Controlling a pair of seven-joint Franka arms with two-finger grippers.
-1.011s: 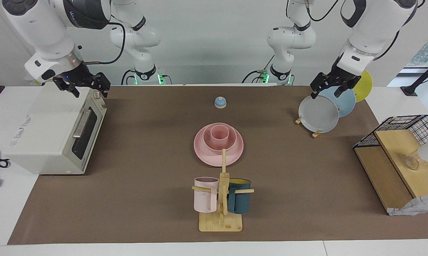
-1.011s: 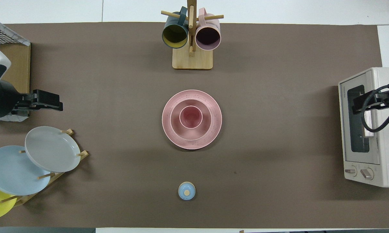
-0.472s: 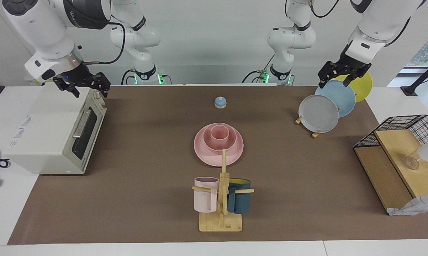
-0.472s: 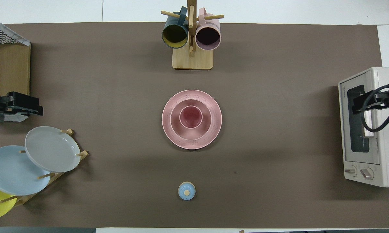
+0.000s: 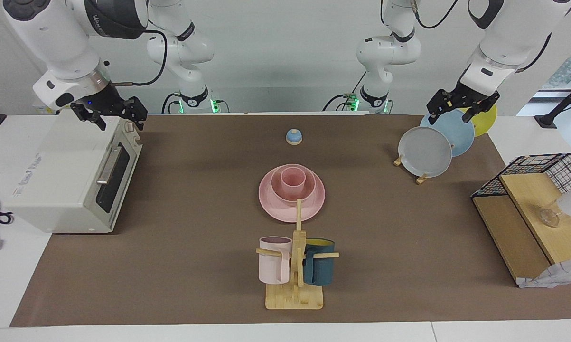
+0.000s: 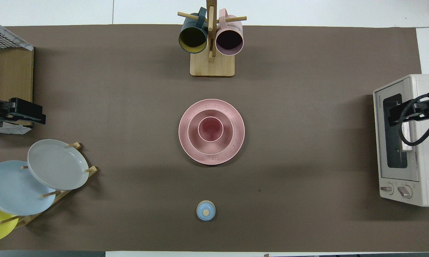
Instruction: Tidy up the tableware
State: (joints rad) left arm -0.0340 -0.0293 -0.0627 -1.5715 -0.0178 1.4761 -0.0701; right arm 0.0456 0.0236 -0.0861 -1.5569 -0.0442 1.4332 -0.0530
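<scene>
The pink tableware stands stacked at the middle of the table. The cup (image 5: 293, 177) sits in the bowl (image 5: 280, 192), and the bowl rests on the wide plate (image 5: 271, 205). From overhead the cup (image 6: 210, 128), bowl (image 6: 194, 141) and plate (image 6: 236, 142) show as nested rings. My left gripper (image 5: 448, 115) hangs open and holds nothing, near the plates on the rack; in the overhead view only the left gripper's tip (image 6: 36, 112) shows. My right gripper (image 5: 117, 118) waits open above the toaster oven's top edge, and the right gripper (image 6: 396, 115) appears over the oven door from overhead.
A rack at the left arm's end holds a grey plate (image 5: 425, 152), a blue one and a yellow one. A white toaster oven (image 5: 67, 175) stands at the right arm's end. A mug tree (image 5: 295, 266) with two mugs stands farther from the robots than the stack. A small blue knob (image 5: 294, 137) lies nearer. A wire-and-wood shelf (image 5: 527, 213) stands beside the rack.
My left gripper has moved only a little. The right arm and the pink stack have not moved.
</scene>
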